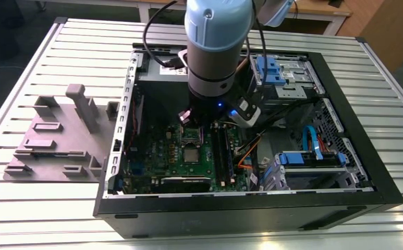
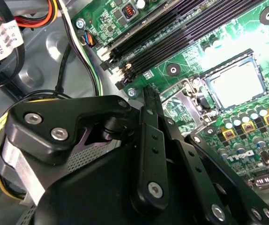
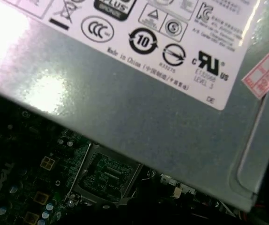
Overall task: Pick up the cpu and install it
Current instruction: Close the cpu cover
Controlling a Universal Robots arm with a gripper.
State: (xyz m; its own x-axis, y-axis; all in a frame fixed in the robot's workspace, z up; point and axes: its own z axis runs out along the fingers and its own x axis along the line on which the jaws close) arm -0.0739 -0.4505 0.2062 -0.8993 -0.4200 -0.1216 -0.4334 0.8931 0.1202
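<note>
Where the ribbed metal table [image 1: 41, 73] carries the open computer case [image 1: 257, 213], wooden furniture [image 1: 389, 26] stands beyond it (a grey fixture block [image 1: 55, 138] sits at the exterior view's left). Small, flat and silvery-grey, the cpu [image 1: 191, 154] lies on the green motherboard [image 1: 159, 156], in its socket, just nearer than the socket's open metal cover frame. Over that frame hangs the gripper [image 2: 155, 110]; it is closed.

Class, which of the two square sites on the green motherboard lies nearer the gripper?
The socket's open metal cover frame, right beside the gripper; the silvery cpu in its black frame sits farther off.
</note>
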